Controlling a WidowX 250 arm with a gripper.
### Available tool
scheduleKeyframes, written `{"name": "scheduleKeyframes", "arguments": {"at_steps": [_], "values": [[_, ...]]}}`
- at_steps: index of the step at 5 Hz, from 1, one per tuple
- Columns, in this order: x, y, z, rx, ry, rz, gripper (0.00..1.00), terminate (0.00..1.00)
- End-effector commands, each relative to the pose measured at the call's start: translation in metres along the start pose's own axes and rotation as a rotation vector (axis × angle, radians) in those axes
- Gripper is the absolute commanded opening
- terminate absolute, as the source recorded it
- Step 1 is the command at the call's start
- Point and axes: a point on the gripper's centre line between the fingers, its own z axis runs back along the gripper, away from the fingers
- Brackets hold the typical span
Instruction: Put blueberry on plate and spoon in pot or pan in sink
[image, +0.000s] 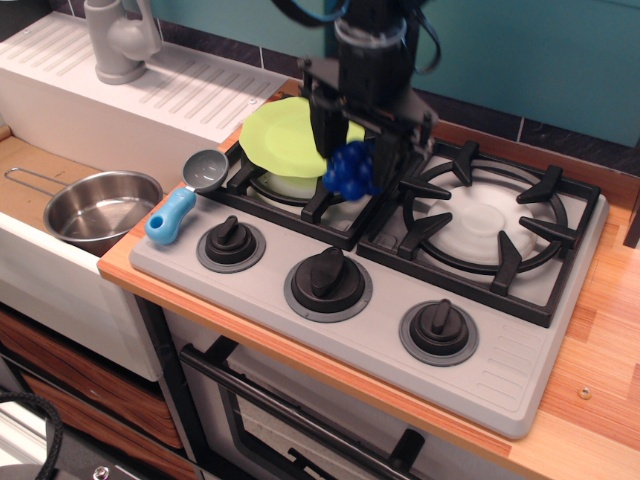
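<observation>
Blueberry (350, 172), a cluster of glossy dark-blue balls, hangs clamped between the two black fingers of my gripper (352, 168), lifted clear of the stove grate. My fingers are closed narrowly on its sides, and the cluster bulges out below them. It is roundish, so I cannot tell a long axis. It sits just at the right edge of the yellow-green plate (283, 137), which rests tilted on the left burner. Whether the berries are above the plate or just beside its rim I cannot tell.

Left of the plate, the spoon (186, 196) lies on the grey stove top, its grey bowl pointing toward the back and its light-blue handle toward the front edge. Further left, the steel pot (98, 209) stands upright in the sink (35, 260), its wire handle pointing left. Three black knobs (328, 275) line the stove's front, and the grey tap (117, 38) stands on the ribbed drainboard behind.
</observation>
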Motion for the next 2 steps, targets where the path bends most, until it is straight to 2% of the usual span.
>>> {"name": "scheduleKeyframes", "arguments": {"at_steps": [1, 2], "values": [[0.0238, 0.0263, 0.0261, 0.017, -0.073, -0.034, 0.00, 0.00], [0.0297, 0.0361, 0.0272, 0.020, -0.077, -0.051, 0.00, 0.00]]}}
